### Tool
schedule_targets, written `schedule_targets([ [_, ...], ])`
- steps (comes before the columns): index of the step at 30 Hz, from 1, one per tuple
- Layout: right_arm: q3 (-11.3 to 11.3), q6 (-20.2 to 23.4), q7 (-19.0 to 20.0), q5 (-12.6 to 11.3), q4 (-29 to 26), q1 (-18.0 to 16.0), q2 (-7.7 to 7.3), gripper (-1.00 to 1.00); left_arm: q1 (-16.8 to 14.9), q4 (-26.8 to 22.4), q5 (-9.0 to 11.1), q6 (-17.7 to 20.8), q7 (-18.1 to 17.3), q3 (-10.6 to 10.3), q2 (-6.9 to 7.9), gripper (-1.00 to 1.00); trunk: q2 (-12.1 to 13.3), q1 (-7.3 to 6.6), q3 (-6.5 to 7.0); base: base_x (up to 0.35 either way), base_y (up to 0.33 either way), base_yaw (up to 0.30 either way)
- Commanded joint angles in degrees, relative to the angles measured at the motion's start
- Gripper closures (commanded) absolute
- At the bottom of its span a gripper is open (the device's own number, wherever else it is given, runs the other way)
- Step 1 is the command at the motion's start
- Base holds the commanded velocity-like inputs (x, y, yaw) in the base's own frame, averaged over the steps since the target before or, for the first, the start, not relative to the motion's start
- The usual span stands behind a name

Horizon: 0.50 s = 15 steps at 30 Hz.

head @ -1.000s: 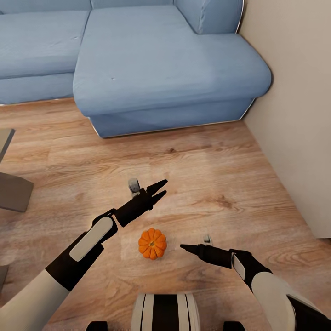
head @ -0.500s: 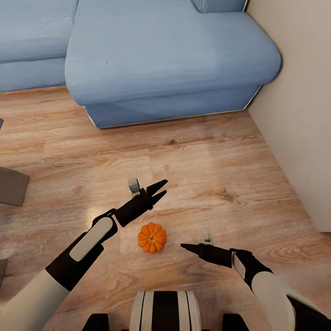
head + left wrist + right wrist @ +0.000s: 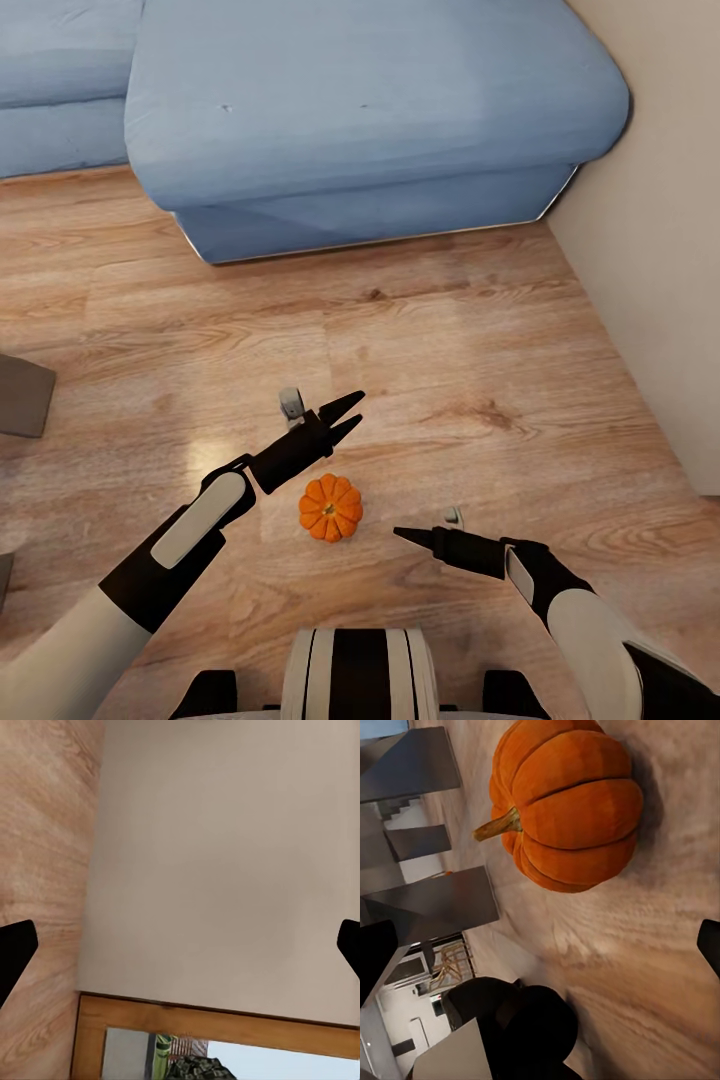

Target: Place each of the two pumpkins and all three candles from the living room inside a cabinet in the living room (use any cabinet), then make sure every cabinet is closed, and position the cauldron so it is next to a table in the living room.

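One bright-orange pumpkin (image 3: 330, 508) sits on the wood floor just ahead of my base, between my two arms. My left gripper (image 3: 347, 414) hangs open above and beyond it, holding nothing; in the left wrist view its gripper (image 3: 180, 949) faces a beige wall. My right gripper (image 3: 403, 535) points at the pumpkin from the right, a short gap away, low over the floor. In the right wrist view the pumpkin (image 3: 566, 802) lies ahead with its stem sideways, and the gripper (image 3: 540, 952) is open and empty. Candles, cabinet and cauldron are out of view.
A blue sofa (image 3: 350, 100) fills the far side, its chaise end about a metre beyond the pumpkin. A beige wall (image 3: 660, 260) runs along the right. A grey furniture piece (image 3: 20, 395) juts in at the left. My base (image 3: 360, 670) is at the near edge.
The whole head view has shifted, so the camera moved: sofa and floor slid up the picture and look nearer. Both arms keep their pose. The pumpkin stays put on the floor.
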Motion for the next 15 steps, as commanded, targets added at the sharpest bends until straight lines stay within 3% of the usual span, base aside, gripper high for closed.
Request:
schedule_targets([
  [1,0.03,0.01,-0.06,0.03,0.00,0.00,0.00,-1.00,0.00,0.01,0.02,0.00,0.00,-0.01,0.01,-1.00,0.00,0.00,0.00,0.000,0.000,0.000],
  [4,0.02,0.07,-0.11,0.04,0.04,0.00,0.00,-1.00,0.01,0.05,0.03,0.03,0.00,-0.01,-0.05,-1.00,0.00,0.00,0.00,0.011,0.000,0.000],
  [10,0.08,0.13,-0.66,0.20,0.13,0.00,0.00,-1.00,0.00,0.00,0.03,0.00,-0.08,-0.01,-0.07,-1.00,0.00,0.00,0.00,0.231,0.000,0.000],
  [15,0.14,0.40,-0.89,0.49,0.15,0.00,-0.05,-1.00,0.00,0.00,0.03,0.00,-0.09,-0.01,-0.07,-1.00,0.00,0.00,0.00,0.050,0.000,0.000],
])
